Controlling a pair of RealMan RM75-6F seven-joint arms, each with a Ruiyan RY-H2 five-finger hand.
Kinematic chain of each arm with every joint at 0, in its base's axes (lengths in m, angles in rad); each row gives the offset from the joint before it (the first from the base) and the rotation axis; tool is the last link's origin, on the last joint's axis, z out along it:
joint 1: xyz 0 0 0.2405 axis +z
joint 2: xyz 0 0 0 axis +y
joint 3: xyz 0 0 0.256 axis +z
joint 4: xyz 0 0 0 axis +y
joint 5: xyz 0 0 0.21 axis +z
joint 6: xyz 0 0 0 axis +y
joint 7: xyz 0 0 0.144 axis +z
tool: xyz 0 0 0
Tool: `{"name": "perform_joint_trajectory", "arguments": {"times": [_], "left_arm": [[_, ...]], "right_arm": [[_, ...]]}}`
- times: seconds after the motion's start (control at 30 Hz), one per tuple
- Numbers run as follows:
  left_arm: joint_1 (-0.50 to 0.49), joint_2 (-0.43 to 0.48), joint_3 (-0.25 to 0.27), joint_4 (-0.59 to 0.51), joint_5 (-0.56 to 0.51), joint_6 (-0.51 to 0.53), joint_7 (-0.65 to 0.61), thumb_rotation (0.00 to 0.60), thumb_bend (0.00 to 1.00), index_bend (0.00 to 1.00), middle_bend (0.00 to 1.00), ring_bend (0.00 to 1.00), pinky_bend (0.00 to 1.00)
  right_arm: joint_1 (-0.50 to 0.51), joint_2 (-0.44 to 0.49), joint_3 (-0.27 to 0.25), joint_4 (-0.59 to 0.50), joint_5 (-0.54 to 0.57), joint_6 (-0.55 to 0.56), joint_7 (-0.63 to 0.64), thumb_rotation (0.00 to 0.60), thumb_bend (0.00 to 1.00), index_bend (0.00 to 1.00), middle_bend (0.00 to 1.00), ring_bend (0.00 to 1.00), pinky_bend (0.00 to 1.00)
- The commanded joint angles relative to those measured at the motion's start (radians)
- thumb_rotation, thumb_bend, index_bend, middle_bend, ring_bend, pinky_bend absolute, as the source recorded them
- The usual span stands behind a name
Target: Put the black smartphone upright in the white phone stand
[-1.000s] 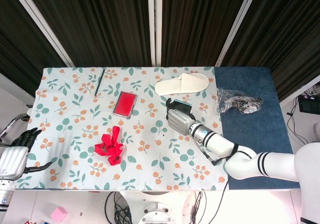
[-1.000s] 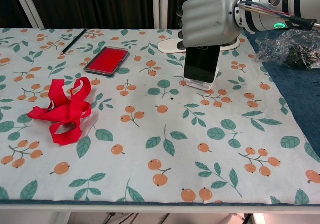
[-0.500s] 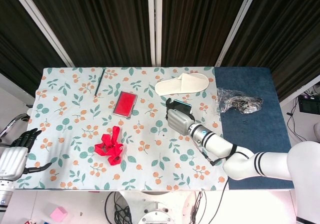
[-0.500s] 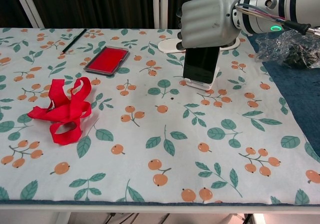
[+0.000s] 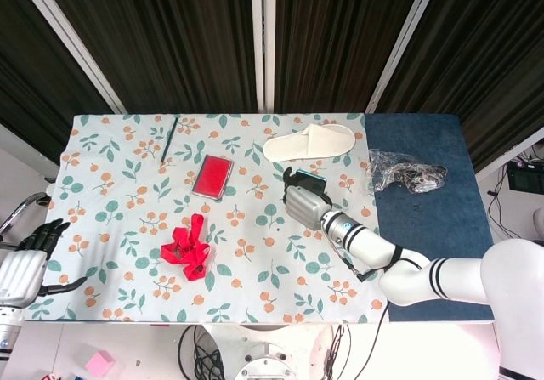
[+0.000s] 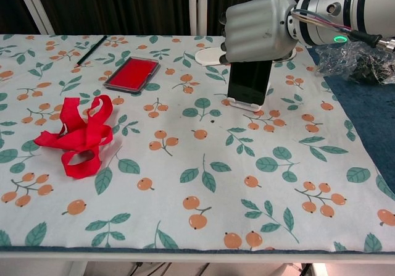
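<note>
Two hands: we see both.
Right hand (image 6: 258, 36): holds the black phone (image 6: 249, 82) by its top.
Phone: upright in the white stand (image 6: 253, 105).
Left hand (image 5: 24, 265): wide, off the surface (image 6: 185, 165).

Right hand (image 6: 258, 28) atop upright black smartphone (image 6: 248, 81)

The right hand (image 6: 258, 36) was smooth grey metal, its silver wrist lit by a green ring; white arm banded black. The left hand (image 5: 25, 261) had black fingers (image 5: 47, 231)
</note>
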Motion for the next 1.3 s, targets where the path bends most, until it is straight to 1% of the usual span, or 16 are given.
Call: {"name": "perform_joint_trajectory", "arguments": {"times": [0.03,0.2,0.33,0.43,0.53,0.63,0.73,1.0,1.1,1.17,1.3], "left_arm": [[0.000,-0.001,0.000,0.001,-0.001,-0.001,0.001,0.422,0.02,0.10,0.07,0.07,0.22],[0.001,-0.002,0.001,0.004,0.000,-0.001,-0.003,0.425,0.02,0.10,0.07,0.07,0.22],[0.002,-0.001,0.001,0.004,0.000,0.000,-0.005,0.423,0.02,0.10,0.07,0.07,0.22],[0.003,0.000,0.002,0.003,0.000,0.001,-0.005,0.426,0.02,0.10,0.07,0.07,0.22],[0.004,0.000,0.003,0.003,0.000,0.001,-0.007,0.422,0.02,0.10,0.07,0.07,0.22],[0.006,0.000,0.003,0.004,-0.001,0.003,-0.008,0.422,0.02,0.10,0.07,0.07,0.22],[0.008,0.000,0.003,0.005,-0.001,0.004,-0.011,0.425,0.02,0.10,0.07,0.07,0.22],[0.009,0.000,0.004,0.008,-0.001,0.004,-0.016,0.421,0.02,0.10,0.07,0.07,0.22],[0.009,0.000,0.004,0.009,0.000,0.003,-0.017,0.424,0.02,0.10,0.07,0.07,0.22],[0.009,-0.001,0.004,0.009,0.000,0.003,-0.017,0.422,0.02,0.10,0.07,0.07,0.22],[0.010,-0.001,0.004,0.007,0.000,0.005,-0.016,0.423,0.02,0.10,0.07,0.07,0.22]], "right_arm": [[0.001,-0.002,-0.003,0.003,0.000,0.003,0.005,0.600,0.27,0.57,0.31,0.32,0.19],[0.004,-0.006,-0.011,0.008,0.005,0.006,0.013,0.600,0.27,0.56,0.30,0.31,0.19],[0.007,-0.006,-0.017,0.006,0.011,0.012,0.014,0.600,0.25,0.50,0.28,0.25,0.19],[0.010,-0.007,-0.023,0.005,0.021,0.017,0.008,0.600,0.24,0.42,0.25,0.20,0.19],[0.014,-0.007,-0.028,0.003,0.028,0.020,0.002,0.600,0.23,0.31,0.20,0.14,0.18],[0.018,-0.007,-0.034,0.002,0.032,0.021,-0.002,0.600,0.21,0.20,0.14,0.05,0.14],[0.020,-0.008,-0.043,0.002,0.036,0.029,-0.015,0.600,0.19,0.14,0.10,0.00,0.09],[0.026,-0.006,-0.058,-0.008,0.056,0.053,-0.041,0.600,0.17,0.01,0.03,0.00,0.01],[0.025,-0.002,-0.062,-0.013,0.055,0.062,-0.043,0.600,0.15,0.00,0.01,0.00,0.00],[0.024,0.002,-0.063,-0.017,0.051,0.067,-0.040,0.600,0.11,0.00,0.00,0.00,0.00],[0.014,0.026,-0.058,-0.042,0.015,0.092,-0.014,0.600,0.08,0.00,0.00,0.00,0.00]]}}
